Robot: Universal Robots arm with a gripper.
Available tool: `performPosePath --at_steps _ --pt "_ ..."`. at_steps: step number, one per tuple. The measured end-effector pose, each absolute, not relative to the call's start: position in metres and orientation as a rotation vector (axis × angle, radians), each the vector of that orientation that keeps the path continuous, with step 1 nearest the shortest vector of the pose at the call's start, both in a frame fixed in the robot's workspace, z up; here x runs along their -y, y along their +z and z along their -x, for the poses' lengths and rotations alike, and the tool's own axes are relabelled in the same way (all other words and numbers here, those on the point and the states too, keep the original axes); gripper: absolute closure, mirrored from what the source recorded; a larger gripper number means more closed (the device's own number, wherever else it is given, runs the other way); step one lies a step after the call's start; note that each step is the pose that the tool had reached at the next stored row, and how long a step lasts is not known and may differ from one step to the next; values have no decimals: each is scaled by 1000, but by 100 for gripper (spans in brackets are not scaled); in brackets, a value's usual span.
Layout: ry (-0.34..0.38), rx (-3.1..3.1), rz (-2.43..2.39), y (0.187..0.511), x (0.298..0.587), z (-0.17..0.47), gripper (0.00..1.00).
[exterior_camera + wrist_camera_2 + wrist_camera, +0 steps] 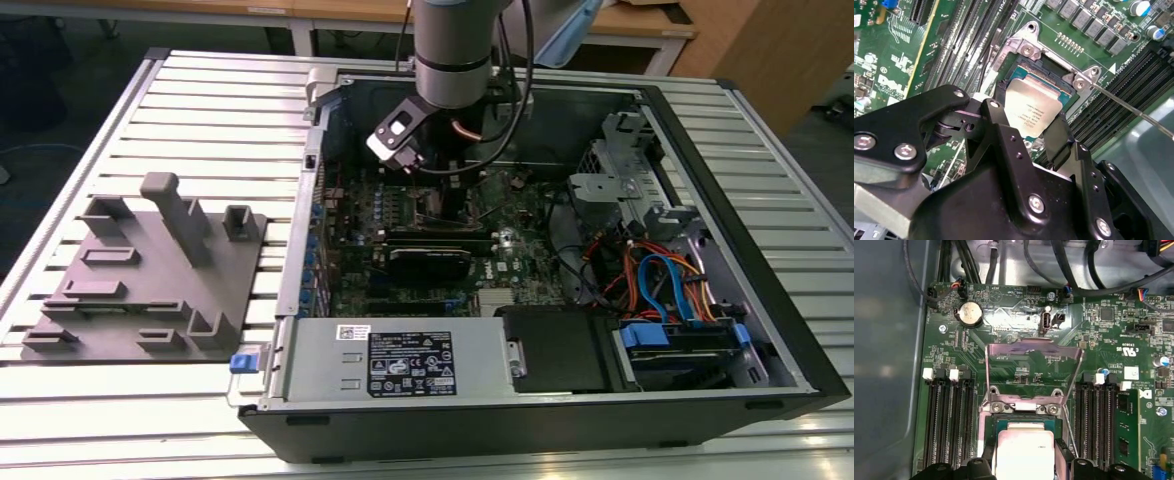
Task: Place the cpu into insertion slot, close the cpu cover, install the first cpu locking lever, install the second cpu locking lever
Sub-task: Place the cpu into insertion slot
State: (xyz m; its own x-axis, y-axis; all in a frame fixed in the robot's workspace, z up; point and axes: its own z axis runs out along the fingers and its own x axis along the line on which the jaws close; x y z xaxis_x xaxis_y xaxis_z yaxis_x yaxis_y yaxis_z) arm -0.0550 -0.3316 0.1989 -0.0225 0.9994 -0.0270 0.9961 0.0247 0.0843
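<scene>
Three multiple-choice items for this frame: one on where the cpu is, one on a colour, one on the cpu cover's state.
1. Where is the cpu?
A) at the insertion slot
B) on the grey stand outside the case
C) on a drive bay
2. What colour is the motherboard?
A) blue
B) green
C) red
3. The cpu cover is:
A) shut flat
B) raised open
C) taken off

Answers: 1 A, both wrist views show it within the slot's rim; 2 B, the board is green throughout; 3 B, in the first wrist view the frame stands up behind the slot.
</scene>
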Motion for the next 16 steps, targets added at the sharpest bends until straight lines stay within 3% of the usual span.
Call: performPosePath --at_steps 16 --pt "64 -2178 -2154 194 330 56 46"
